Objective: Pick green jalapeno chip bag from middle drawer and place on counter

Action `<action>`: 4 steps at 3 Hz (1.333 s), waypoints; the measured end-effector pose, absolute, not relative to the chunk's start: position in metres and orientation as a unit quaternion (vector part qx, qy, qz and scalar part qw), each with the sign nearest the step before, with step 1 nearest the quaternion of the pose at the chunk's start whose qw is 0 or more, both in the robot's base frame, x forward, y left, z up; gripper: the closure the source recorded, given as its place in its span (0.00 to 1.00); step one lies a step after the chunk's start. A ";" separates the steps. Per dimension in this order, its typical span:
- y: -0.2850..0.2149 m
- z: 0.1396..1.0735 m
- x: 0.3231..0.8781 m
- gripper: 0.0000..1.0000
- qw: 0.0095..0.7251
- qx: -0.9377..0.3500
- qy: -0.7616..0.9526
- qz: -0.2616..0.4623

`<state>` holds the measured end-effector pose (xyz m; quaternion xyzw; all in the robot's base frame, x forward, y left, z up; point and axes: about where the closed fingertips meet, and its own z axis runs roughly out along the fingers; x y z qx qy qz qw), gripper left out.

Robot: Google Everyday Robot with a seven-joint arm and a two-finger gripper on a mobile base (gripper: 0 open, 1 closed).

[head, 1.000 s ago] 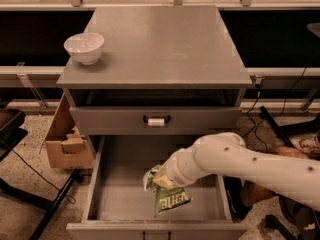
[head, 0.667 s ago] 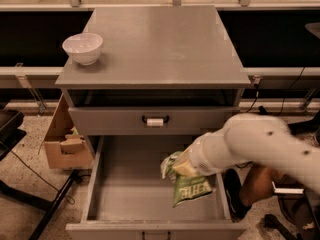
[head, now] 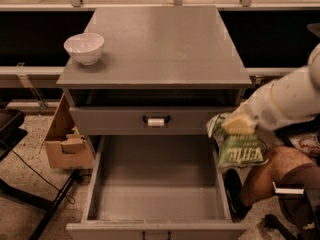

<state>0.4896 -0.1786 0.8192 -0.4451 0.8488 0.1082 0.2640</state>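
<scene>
The green jalapeno chip bag (head: pixel 240 155) hangs by its pale top edge from my gripper (head: pixel 237 125), which is shut on it. Bag and gripper are over the right wall of the open middle drawer (head: pixel 156 181), raised above it and just below the counter's edge. The drawer's grey flat bottom holds nothing. The counter (head: pixel 159 44) is the grey top slab above and to the left of the gripper. My white arm (head: pixel 287 99) comes in from the right.
A white bowl (head: pixel 84 47) stands on the counter's left edge. The shut drawer front with a tagged black handle (head: pixel 156 120) sits above the open drawer. A cardboard box (head: pixel 66 143) stands on the floor at left. A person's leg (head: pixel 270 171) is at lower right.
My gripper has lifted the chip bag out of the drawer and carried it up and to the right, from the drawer's floor to above its right wall.
</scene>
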 end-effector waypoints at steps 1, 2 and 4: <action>-0.202 0.898 0.536 1.00 0.280 -0.420 0.860 0.078; -0.194 0.964 0.581 1.00 0.323 -0.415 0.849 0.054; -0.190 0.997 0.590 1.00 0.353 -0.414 0.838 0.048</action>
